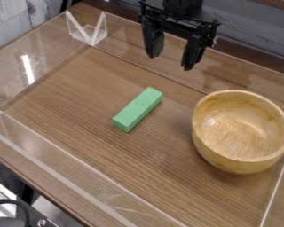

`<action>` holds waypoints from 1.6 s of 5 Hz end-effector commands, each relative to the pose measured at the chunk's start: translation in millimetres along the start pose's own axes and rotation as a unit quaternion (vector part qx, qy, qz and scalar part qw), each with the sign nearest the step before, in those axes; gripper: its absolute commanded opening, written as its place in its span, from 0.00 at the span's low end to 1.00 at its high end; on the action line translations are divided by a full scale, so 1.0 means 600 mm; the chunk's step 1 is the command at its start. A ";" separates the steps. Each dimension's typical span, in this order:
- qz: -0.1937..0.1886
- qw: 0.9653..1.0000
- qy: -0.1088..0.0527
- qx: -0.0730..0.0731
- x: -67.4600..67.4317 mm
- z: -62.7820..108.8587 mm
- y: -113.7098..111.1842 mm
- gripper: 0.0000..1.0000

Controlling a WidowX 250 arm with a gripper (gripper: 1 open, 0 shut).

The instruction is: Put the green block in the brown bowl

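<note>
The green block (136, 109) lies flat on the wooden table, near the middle, angled with one end toward the back right. To its right stands the brown bowl (240, 129), round, thick-walled and holding nothing. My gripper (170, 49) hangs above the table at the back, pointing straight down, its black fingers (148, 43) spread open with nothing between them. It is behind the block and up left of the bowl, clear of both.
Low clear plastic walls (38, 142) fence the table on all sides. A small clear triangular stand (88, 29) sits at the back left corner. Bare wood table (74, 97) lies left of the block.
</note>
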State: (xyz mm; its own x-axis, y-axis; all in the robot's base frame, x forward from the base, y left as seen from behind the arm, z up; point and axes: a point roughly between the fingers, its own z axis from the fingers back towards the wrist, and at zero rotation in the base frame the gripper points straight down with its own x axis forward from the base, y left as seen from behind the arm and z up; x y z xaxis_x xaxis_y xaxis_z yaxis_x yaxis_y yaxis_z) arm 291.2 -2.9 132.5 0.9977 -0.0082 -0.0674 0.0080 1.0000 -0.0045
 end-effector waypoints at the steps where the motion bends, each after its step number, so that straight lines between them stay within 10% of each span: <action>1: -0.011 1.000 0.001 -0.001 -0.008 -0.020 0.015 1.00; 3: -0.050 0.999 -0.018 -0.002 -0.040 -0.081 0.051 1.00; 8: -0.079 0.995 -0.053 -0.006 -0.029 -0.134 0.067 1.00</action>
State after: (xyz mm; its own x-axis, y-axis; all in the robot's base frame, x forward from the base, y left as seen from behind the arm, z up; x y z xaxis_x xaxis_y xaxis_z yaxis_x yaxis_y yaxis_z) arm 263.7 34.2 45.2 0.9847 -0.1738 0.0076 0.1740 0.9844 -0.0269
